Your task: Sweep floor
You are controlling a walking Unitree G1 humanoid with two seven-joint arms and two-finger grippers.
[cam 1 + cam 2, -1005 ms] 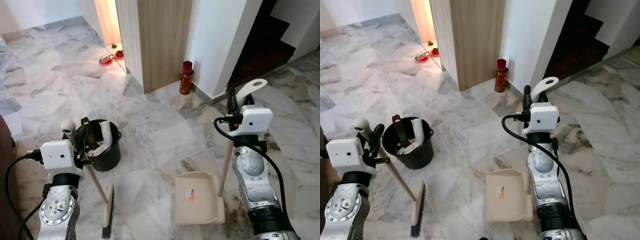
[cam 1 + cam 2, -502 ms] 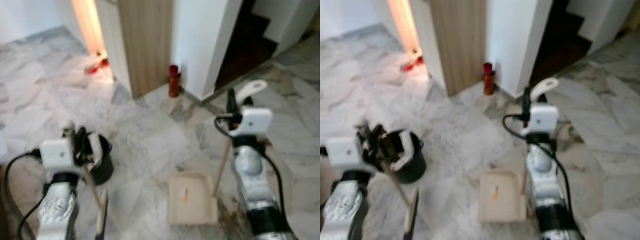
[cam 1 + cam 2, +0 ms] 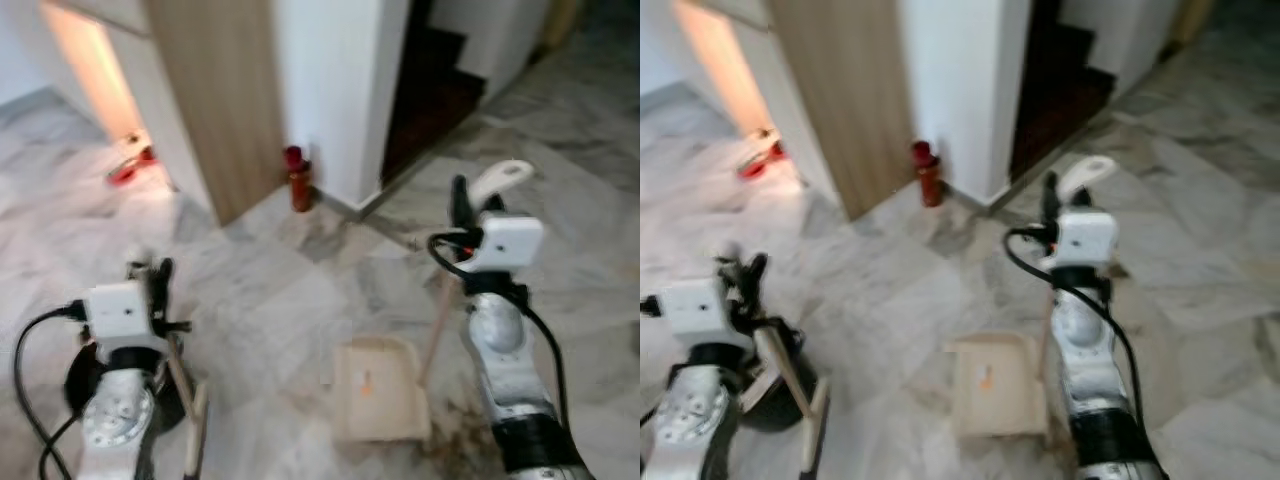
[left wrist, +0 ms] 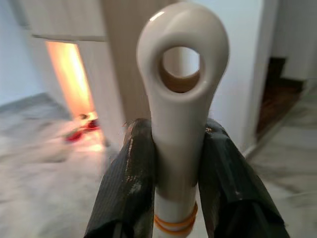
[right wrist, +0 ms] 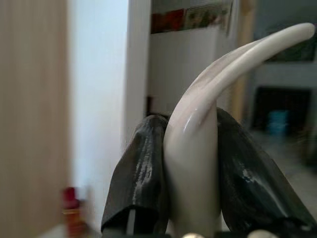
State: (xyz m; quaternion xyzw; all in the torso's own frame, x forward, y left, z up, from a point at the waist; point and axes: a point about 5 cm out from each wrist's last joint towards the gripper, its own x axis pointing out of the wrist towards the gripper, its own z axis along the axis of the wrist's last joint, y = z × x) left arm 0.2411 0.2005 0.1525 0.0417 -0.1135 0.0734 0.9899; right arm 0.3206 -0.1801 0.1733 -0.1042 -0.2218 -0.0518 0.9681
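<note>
My left gripper (image 3: 156, 277) is shut on the cream broom handle (image 4: 180, 104), just below its ring end. From there the stick slants down to the broom head (image 3: 196, 437), which rests on the marble floor at lower left. Over on the right, my right gripper (image 3: 463, 203) is shut on the curved top of the dustpan handle (image 5: 197, 124). The beige dustpan (image 3: 375, 391) sits flat on the floor between my arms, with a small orange sticker inside it. Brownish veining marks the floor just right of the pan.
A black bucket (image 3: 776, 396) stands partly hidden behind my left arm. Against the white wall base is a red bottle (image 3: 294, 179). Red bowls (image 3: 131, 168) lie by the lit doorway at far left. A dark stairway opening (image 3: 434, 88) lies ahead, to the right of a wooden panel (image 3: 203, 100).
The whole view has swung to the right, so walls, bottle and bucket shifted left in the picture. Both grippers keep their hold on broom and dustpan.
</note>
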